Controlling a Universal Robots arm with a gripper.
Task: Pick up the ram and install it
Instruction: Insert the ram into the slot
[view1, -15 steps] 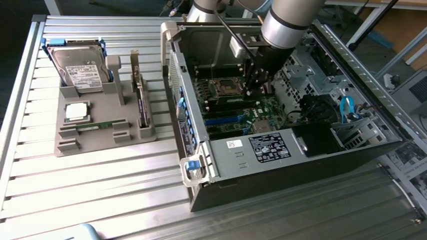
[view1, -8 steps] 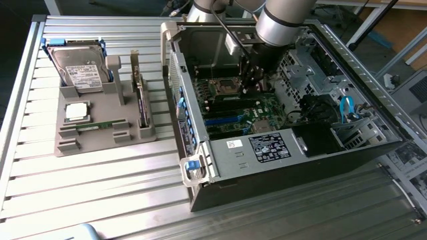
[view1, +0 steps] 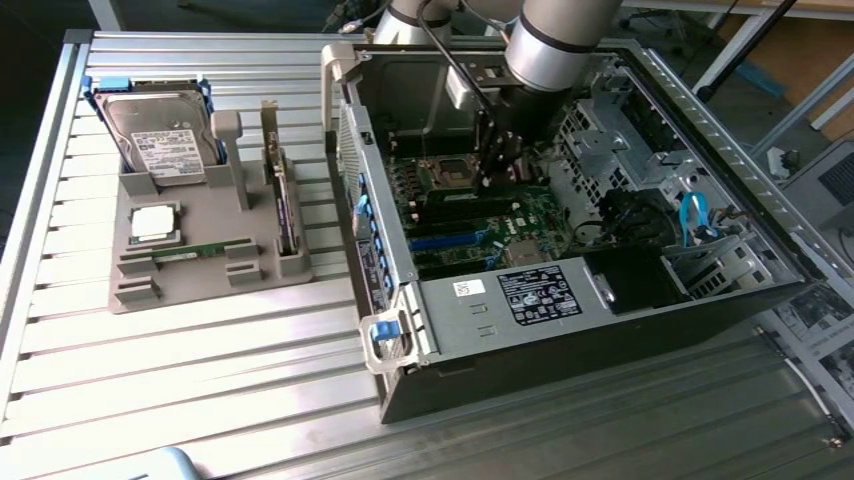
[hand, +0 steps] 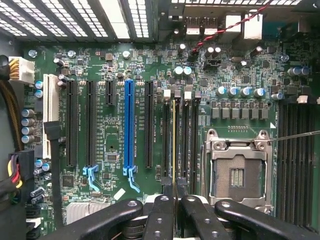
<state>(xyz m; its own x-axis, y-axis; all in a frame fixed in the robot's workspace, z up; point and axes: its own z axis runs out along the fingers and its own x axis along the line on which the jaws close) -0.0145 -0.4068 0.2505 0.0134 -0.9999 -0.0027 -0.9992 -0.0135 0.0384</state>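
ram (hand: 173, 145) upright above motherboard (hand: 120, 125) slot, clamped between closed end effector (hand: 174, 200) fingers

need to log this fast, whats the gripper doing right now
gripper: closed on the ram, which is held edge-on above a motherboard memory slot.

The gripper (view1: 501, 170) sits low inside the computer case (view1: 534, 300), and its fingertips are too dark against the motherboard (view1: 487, 225) to make out. In the wrist view the gripper's fingers (hand: 161, 217) run off the frame at six o'clock. The ram (hand: 173, 145) shows edge-on as a thin line; its chips are hidden. Label print on the hard drive (view1: 160, 145) is too small to read.
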